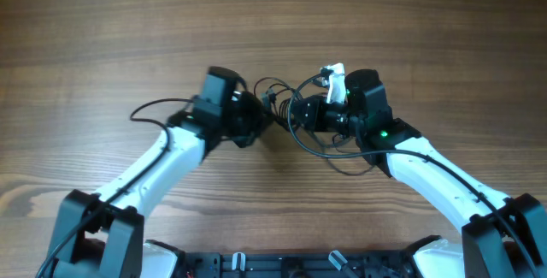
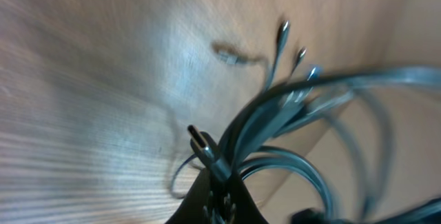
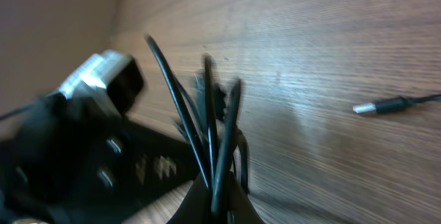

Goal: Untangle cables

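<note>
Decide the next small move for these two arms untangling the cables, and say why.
Probably draw the two grippers slowly apart. The left gripper and the right gripper each seem clamped on strands of the cables, which bunch in loops between them, so gentle separation should show where the tangle binds.

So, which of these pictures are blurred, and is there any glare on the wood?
Overhead: fairly sharp except for the motion-blurred left arm, and evenly lit, with the cables dark against the table and no strong glare. Left wrist: heavily smeared, the cables washed to pale grey-blue, with a bright sheen on the wood near the middle. Right wrist: the near strands are soft, and the plug lying on the wood is clearer.
</note>
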`<action>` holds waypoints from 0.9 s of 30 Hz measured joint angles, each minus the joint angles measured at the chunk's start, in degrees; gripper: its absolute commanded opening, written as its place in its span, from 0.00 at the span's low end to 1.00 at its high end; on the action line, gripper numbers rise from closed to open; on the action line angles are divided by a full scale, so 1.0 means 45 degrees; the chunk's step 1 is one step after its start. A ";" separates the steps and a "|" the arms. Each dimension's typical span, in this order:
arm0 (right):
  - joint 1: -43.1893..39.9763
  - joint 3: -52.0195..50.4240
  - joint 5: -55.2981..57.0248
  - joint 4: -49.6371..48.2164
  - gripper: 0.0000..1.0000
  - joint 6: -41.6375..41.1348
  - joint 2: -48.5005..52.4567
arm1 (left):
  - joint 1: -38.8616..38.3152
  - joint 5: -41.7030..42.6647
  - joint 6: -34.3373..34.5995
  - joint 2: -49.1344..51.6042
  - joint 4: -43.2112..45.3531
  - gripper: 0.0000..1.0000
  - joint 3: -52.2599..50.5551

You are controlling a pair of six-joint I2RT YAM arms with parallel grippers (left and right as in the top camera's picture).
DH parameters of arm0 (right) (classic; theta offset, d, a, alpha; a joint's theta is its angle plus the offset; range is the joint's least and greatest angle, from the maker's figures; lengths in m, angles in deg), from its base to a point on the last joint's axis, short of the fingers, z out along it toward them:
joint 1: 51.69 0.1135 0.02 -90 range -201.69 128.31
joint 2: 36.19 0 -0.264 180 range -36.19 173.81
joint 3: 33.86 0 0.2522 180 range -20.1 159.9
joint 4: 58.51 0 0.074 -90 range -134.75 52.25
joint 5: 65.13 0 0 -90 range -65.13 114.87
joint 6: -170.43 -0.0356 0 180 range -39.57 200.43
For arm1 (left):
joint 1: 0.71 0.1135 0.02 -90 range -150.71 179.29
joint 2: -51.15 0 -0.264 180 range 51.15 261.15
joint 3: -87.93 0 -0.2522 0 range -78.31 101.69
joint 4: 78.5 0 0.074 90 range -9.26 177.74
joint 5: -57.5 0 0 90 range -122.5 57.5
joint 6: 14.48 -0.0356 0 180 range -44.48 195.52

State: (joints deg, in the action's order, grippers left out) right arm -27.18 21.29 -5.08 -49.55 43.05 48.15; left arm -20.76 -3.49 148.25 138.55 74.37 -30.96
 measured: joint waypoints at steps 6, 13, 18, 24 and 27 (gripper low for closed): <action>0.0165 0.0049 0.0384 0.1632 0.04 0.0971 0.0000 | 0.3449 0.3007 -0.0704 -0.0466 -0.0083 0.04 -0.0039; 0.0214 0.0151 0.0646 0.2171 0.05 0.1457 0.0000 | 0.6339 0.4381 -0.2089 -0.0690 -0.0029 0.04 -0.0087; 0.0029 0.0117 0.1263 0.2297 0.05 0.1477 0.0000 | 0.9316 0.3920 -0.3317 -0.0699 0.0000 0.54 -0.0083; 0.0029 0.0107 0.1443 0.1855 0.04 0.1331 0.0000 | 0.9364 0.4255 -0.5615 -0.0782 -0.3332 0.93 -0.0058; 0.0029 0.0102 0.1443 0.1685 0.05 0.1277 0.0000 | 0.7572 0.4303 -0.6484 -0.0782 -0.3920 0.91 -0.0058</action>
State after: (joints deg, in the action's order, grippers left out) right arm -27.05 21.75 1.41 -41.96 48.80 48.15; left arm 13.32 15.88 119.07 135.03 56.73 -31.22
